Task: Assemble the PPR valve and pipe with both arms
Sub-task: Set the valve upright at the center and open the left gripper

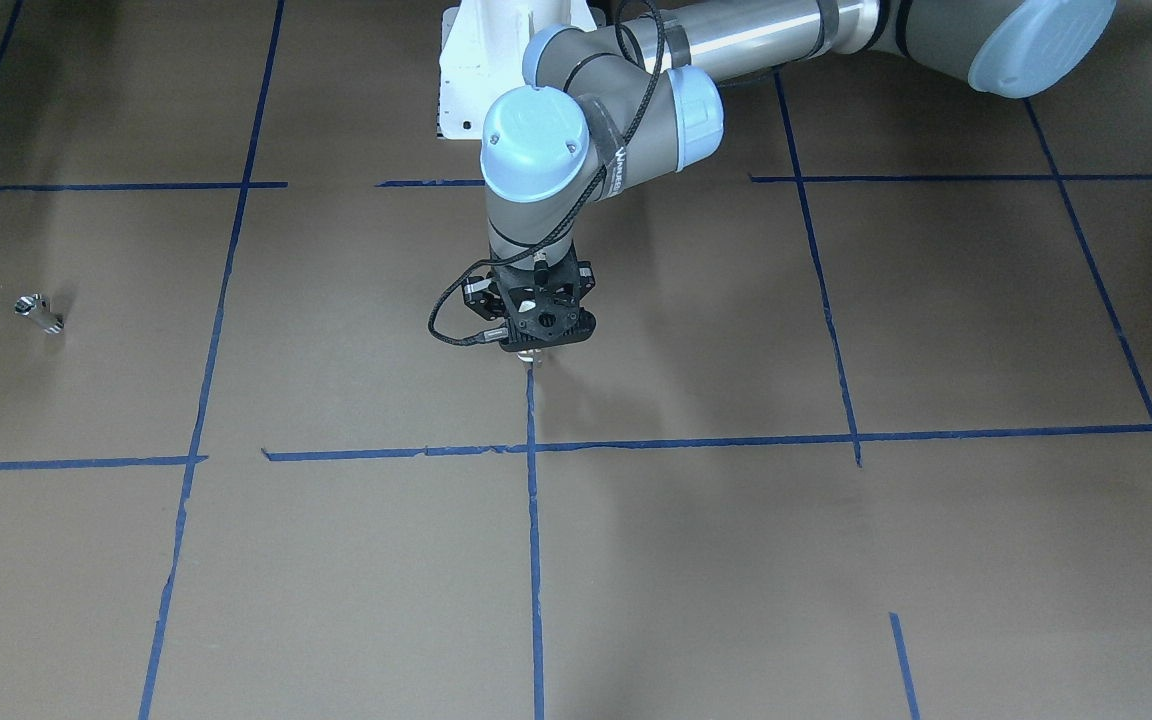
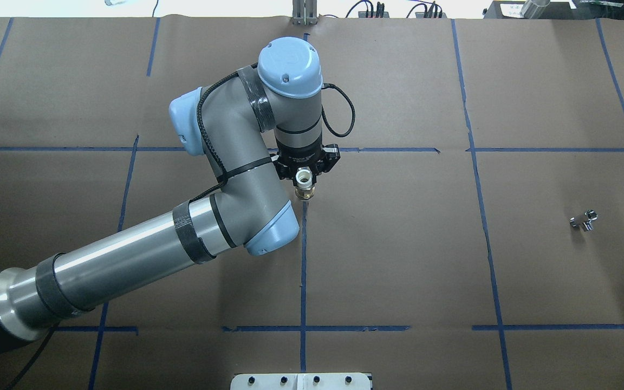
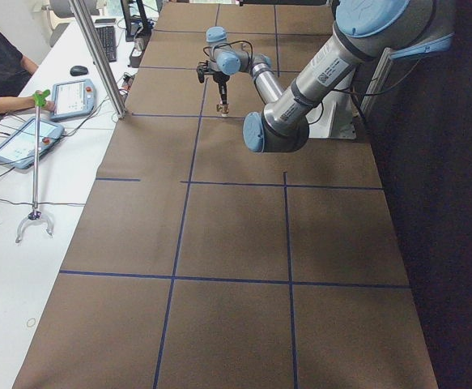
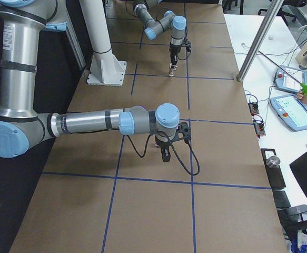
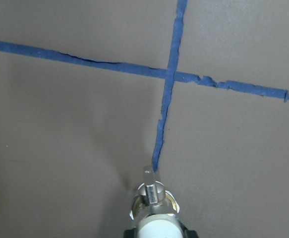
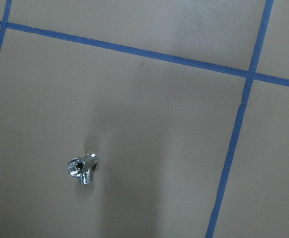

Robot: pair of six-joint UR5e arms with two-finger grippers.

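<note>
The brown-papered table carries the pipe, lying free. The left gripper clamps the PPR valve vertically. Finger spacing of the right gripper cannot be determined.

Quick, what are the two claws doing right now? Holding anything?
Left gripper: closed, holding the valve.
Right gripper: holding nothing; whether open or closed cannot be told, only a side view shows it.

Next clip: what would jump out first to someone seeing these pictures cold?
The left gripper holds the PPR valve upright at a blue tape line mid-table, with its brass end down. The pipe lies alone and untouched on the brown paper, far to the robot's right.
</note>
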